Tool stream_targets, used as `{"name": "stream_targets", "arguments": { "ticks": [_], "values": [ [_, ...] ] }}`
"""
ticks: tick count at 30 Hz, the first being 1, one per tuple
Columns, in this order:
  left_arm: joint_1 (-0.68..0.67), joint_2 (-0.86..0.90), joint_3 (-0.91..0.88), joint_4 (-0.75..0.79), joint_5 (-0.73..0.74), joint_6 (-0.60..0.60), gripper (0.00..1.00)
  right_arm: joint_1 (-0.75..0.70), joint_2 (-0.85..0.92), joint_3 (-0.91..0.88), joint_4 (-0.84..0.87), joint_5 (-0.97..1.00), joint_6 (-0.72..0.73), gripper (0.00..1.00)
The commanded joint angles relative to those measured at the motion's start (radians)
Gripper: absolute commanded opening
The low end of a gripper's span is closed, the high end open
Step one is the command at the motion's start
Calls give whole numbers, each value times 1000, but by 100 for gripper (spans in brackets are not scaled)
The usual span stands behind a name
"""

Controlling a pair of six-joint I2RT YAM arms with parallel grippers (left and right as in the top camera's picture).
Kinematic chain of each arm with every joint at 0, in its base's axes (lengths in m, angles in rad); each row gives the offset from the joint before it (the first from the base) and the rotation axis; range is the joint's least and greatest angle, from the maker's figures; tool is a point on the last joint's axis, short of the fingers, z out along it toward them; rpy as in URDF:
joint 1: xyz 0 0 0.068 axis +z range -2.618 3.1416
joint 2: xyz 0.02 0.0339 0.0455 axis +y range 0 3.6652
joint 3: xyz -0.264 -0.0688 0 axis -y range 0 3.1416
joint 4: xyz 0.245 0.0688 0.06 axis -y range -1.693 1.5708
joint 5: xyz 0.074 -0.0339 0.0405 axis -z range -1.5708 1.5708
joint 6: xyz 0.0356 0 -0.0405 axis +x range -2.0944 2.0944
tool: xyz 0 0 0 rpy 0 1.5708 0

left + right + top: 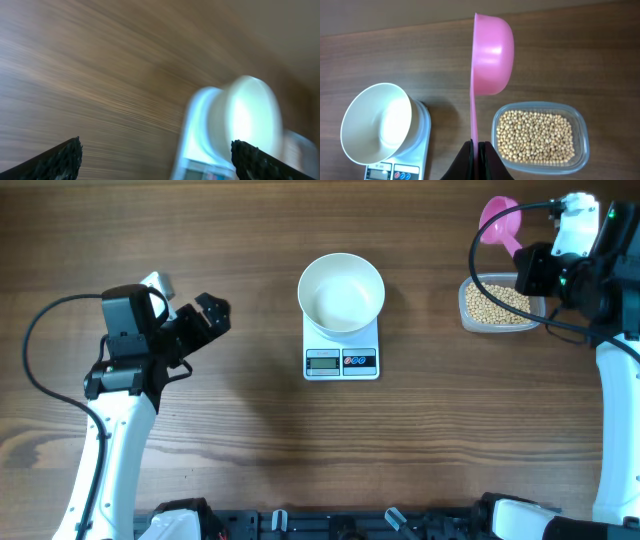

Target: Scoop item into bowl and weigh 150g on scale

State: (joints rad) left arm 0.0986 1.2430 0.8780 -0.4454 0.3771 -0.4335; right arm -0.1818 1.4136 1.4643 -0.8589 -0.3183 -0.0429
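Right gripper (478,146) pinches pink scoop (492,55) by thin handle end: likely light, stiff, may twist. Soybeans (535,137), tub (582,131) right of scale (341,363): loose, rolling. Left gripper (186,304) wide, empty.

Overhead view is bright and evenly lit, sharp right across the surface (250,440), with only faint, soft shadows. Left wrist view is smeared with streaky blur, the bowl (250,120) blown out to a white glow. Right wrist view is crisp, with a gentle sheen on the pink scoop (492,55).
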Motion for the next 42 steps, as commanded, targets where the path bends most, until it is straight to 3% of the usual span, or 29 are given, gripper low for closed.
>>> {"name": "stream_targets", "arguments": {
  "ticks": [1,4,8,15,17,21,22,29,42],
  "values": [
    [-30,-13,-1,3,333,18,100,-3,-12,-2,-27,-24,28,4],
    [-112,-11,-1,-69,318,67,100,-3,-12,-2,-31,-24,28,4],
    [-263,-4,-1,-143,164,93,100,-3,-12,-2,-30,-24,28,4],
    [-537,37,-1,-82,-2,89,100,-3,-12,-2,-36,-24,28,4],
    [-597,56,-1,-48,-52,89,75,-3,-12,-2,-38,-24,28,4],
    [-683,94,-1,8,-154,81,8,-3,-12,-2,-41,-24,28,4],
    [-700,104,-1,26,-175,81,4,-3,-12,-2,-43,-24,28,4],
    [-749,179,-1,148,-222,81,4,-3,-12,-2,-51,-24,28,4],
    [-749,325,-1,176,-222,81,4,-3,-12,-2,-55,-23,17,4]
  ]
}}
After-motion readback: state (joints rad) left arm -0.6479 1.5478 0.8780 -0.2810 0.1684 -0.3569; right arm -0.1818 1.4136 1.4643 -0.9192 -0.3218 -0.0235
